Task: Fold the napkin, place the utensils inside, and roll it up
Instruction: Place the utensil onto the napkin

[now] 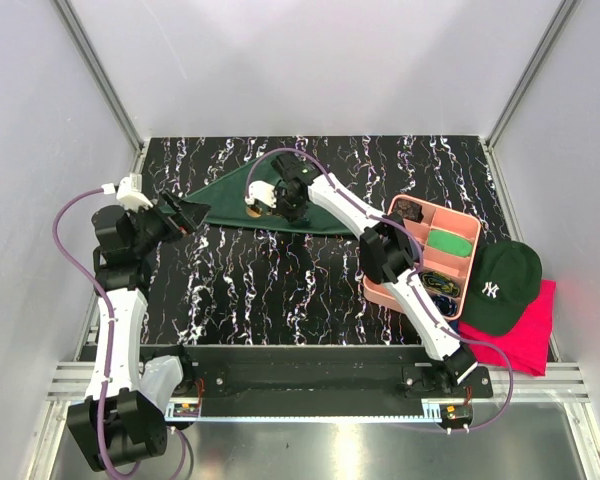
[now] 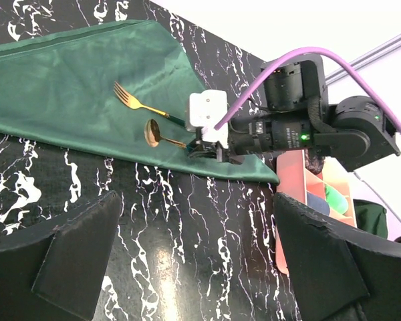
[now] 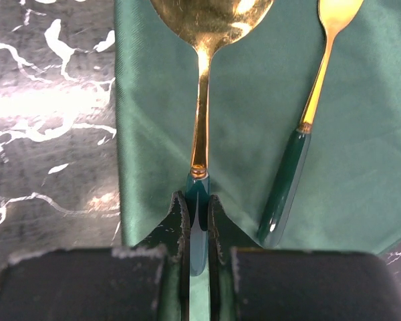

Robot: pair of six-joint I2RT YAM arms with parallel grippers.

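Two grippers are over the marbled table (image 1: 280,290): the left gripper (image 1: 187,214), spread wide and empty, hangs just beside the left tip of the napkin (image 1: 225,195), a flat folded triangle at the far middle. The right gripper (image 3: 198,204) is pinched tight on the green handle of a gold spoon (image 3: 202,100) lying on the napkin, a matching fork (image 3: 315,90) alongside, untouched. Far right sit a pink tray (image 1: 435,209), a dark cap (image 1: 505,285) and a pink-red cloth (image 1: 525,340).

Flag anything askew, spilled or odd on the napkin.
Nothing is spilled or damaged. The fork lies slightly angled to the spoon, which the right pincer grips by its green handle; both rest on the napkin near its edge.
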